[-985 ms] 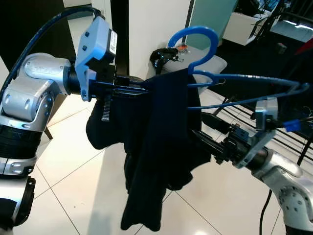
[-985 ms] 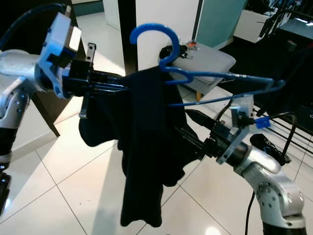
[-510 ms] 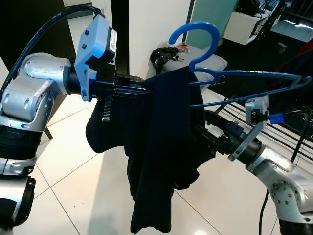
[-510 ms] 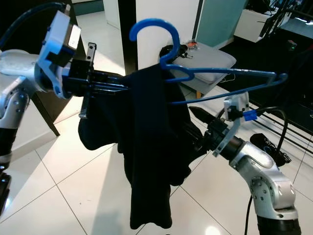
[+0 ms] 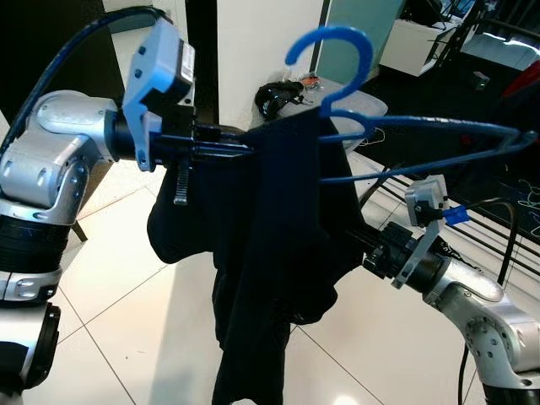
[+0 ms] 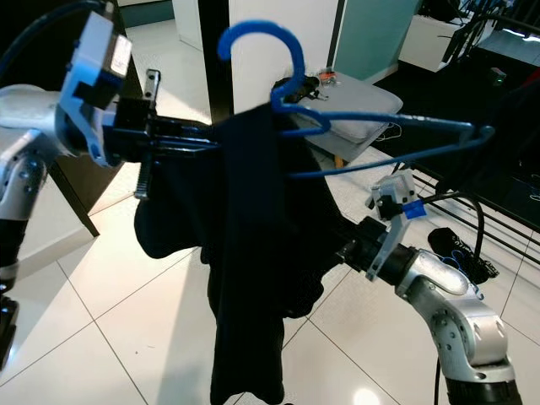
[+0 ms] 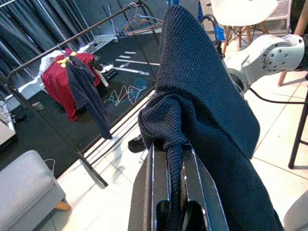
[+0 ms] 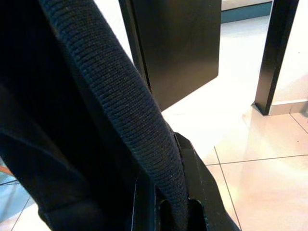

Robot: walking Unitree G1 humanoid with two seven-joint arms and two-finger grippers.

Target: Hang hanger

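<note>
Two grippers (image 7: 169, 161) (image 8: 168, 204), one sweater (image 5: 278, 253), one hanger (image 5: 396, 135)

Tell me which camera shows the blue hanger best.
The right eye view: the blue hanger shows whole, hook up, dark garment draped over one end. The left eye view shows it equally. Both wrist views show knit fabric between the fingers, not the hanger.

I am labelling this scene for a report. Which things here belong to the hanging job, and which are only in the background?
Belongs to the job:
- blue hanger
- dark knitted garment draped on it
- left gripper, shut on the garment
- right gripper, shut on the garment
- clothes rail

Only lying about:
- red garment on the rail
- grey seat
- white chair
</note>
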